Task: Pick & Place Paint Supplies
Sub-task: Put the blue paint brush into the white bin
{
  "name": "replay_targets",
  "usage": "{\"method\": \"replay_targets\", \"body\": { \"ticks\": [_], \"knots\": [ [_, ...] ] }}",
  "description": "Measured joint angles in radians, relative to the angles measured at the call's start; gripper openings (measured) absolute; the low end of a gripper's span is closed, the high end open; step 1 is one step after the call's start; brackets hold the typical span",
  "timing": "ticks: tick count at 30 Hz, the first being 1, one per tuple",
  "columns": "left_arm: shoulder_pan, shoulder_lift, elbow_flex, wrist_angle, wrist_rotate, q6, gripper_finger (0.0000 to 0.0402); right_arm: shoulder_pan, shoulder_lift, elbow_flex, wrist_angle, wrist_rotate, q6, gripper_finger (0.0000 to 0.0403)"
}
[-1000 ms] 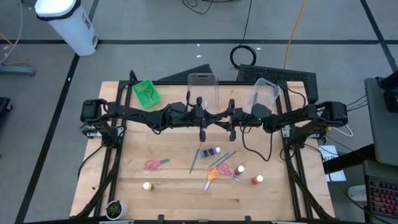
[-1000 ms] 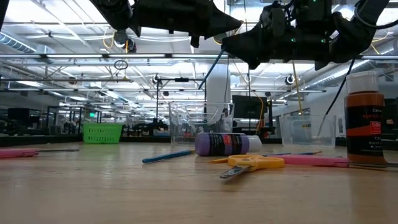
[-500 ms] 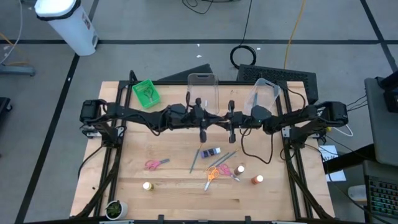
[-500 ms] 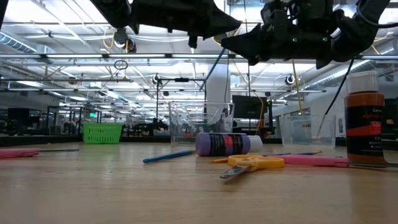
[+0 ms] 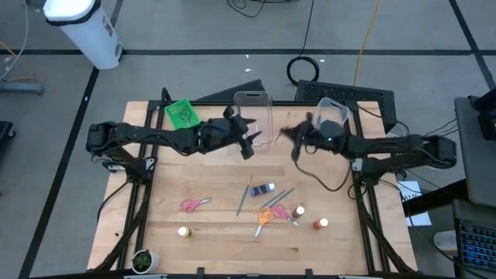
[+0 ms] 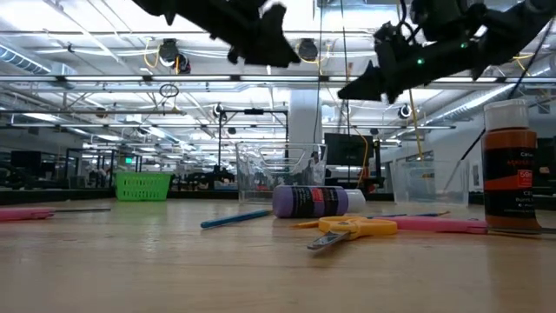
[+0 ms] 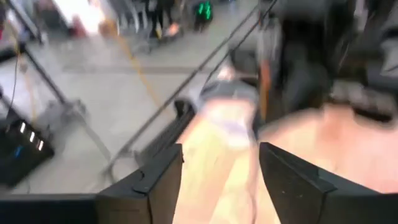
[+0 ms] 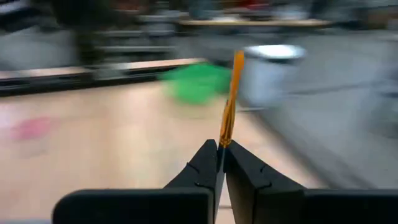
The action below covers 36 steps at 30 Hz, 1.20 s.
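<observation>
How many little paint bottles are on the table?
4. The purple bottle lies on its side mid-table. A white-capped bottle stands right of the orange scissors. The orange bottle stands farther right. The yellow bottle stands far left. None looks hidden.

Table [image 5: 163,225]: pale wood, smooth, matt finish (visible grain). Tubs [image 5: 252,112]: clear glossy plastic. Bin [image 5: 182,115]: green plastic. Purple bottle [image 6: 308,202]: glossy plastic, white cap.
</observation>
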Motion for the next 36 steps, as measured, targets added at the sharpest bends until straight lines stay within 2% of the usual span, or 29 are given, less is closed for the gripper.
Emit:
{"method": "replay_targets", "body": {
  "ticks": [4,6,7,9,15,21,25,28,36],
  "knots": [
    [0.017,0.045,-0.002,-0.112,0.006,-0.082,0.0234,-0.033,-0.129,0.001,-0.195,0.389,0.036,0.0006],
    [0.018,0.057,-0.002,-0.135,0.006,-0.101,0.0232,-0.061,-0.19,0.001,-0.315,0.511,0.085,0.0006],
    [0.018,0.058,-0.002,-0.151,0.005,-0.101,0.023,-0.077,-0.216,0.001,-0.368,0.536,0.117,0.0006],
    [0.018,0.07,-0.001,-0.16,0.005,-0.09,0.0226,-0.114,-0.256,0.001,-0.475,0.54,0.193,0.0006],
    [0.02,0.077,0.0,-0.156,0.005,-0.057,0.0219,-0.212,-0.287,0.001,-0.697,0.412,0.346,0.0006],
    [0.027,0.079,0.0,-0.16,-0.002,-0.061,0.0219,-0.261,-0.282,0.001,-0.812,0.315,0.419,0.0006],
    [0.029,0.079,0.0,-0.162,-0.001,-0.076,0.0219,-0.267,-0.283,0.001,-0.829,0.309,0.452,0.001],
    [0.03,0.079,0.0,-0.161,-0.001,-0.076,0.0218,-0.268,-0.283,0.001,-0.831,0.311,0.502,0.0029],
    [0.03,0.079,0.0,-0.161,-0.001,-0.086,0.0218,-0.268,-0.283,0.001,-0.847,0.31,0.552,0.0113]
  ]
}}
